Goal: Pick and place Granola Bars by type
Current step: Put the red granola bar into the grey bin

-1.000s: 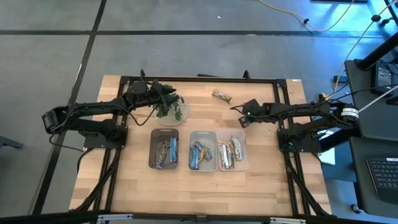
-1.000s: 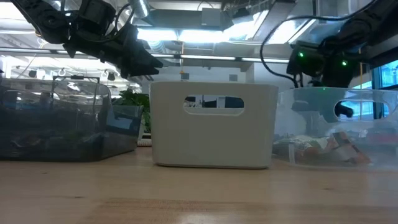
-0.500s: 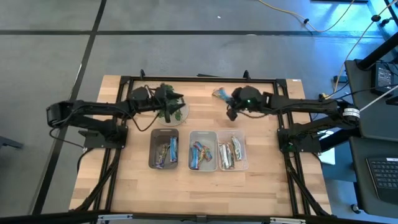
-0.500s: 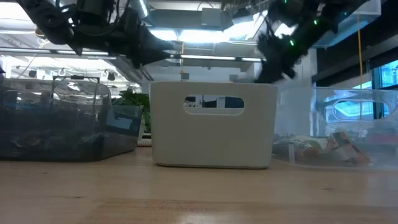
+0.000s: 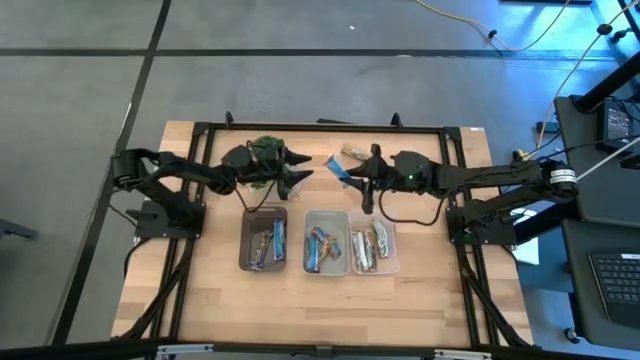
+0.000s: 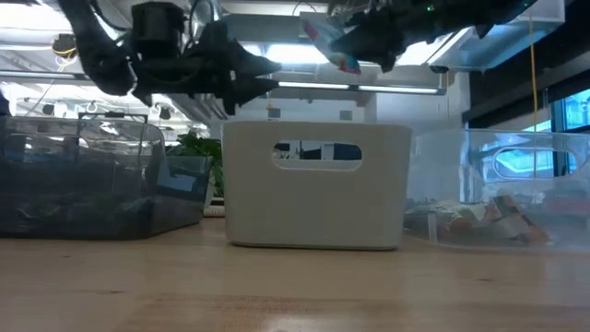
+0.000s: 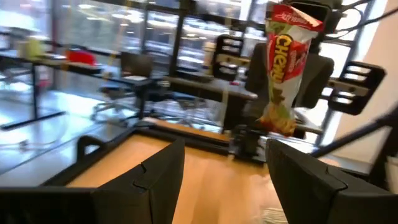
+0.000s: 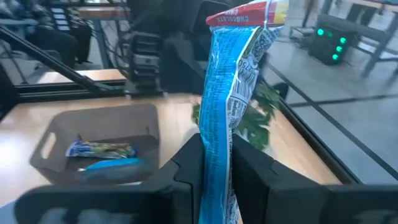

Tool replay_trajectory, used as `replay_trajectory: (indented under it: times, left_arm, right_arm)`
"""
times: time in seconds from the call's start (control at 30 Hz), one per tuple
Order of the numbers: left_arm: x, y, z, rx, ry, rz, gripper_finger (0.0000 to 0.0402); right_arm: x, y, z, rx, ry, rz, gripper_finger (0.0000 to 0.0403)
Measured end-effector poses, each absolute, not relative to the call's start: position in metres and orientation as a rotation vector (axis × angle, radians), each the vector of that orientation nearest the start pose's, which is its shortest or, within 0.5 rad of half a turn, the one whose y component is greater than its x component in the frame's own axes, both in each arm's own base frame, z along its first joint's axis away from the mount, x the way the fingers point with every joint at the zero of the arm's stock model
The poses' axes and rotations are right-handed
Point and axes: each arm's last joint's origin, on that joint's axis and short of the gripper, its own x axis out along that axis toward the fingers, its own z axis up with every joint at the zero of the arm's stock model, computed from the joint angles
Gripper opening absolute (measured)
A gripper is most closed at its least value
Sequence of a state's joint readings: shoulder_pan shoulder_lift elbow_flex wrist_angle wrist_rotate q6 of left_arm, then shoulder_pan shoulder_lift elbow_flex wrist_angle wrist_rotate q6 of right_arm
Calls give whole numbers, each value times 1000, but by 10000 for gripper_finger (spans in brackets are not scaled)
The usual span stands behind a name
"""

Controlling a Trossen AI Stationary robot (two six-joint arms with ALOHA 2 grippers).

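Right pincer (image 5: 352, 178) — aloft, gripping bar (image 5: 336, 167)

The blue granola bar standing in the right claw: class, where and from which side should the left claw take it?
Grip the free upper half of the blue granola bar, above the pinch of the right claw. It stands upright, clamped low down, facing the open left claw, so probably come in from the left arm's side.

Even, soft overhead light falls on the pale wooden slatted table (image 5: 220, 300), shadows faint; bright ceiling strip lights (image 6: 369, 88) glare at table height; the room behind blurs in the left wrist view
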State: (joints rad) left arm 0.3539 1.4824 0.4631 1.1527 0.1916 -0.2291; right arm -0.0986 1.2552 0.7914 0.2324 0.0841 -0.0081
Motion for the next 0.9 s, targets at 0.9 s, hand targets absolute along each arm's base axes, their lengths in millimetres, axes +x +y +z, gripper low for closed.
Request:
replay_trajectory:
  times: [0.9]
  left_arm:
    - [300,74,220,-119,-182,-20,217]
  right_arm:
    - [305,-25,247,-10,241,-157,74]
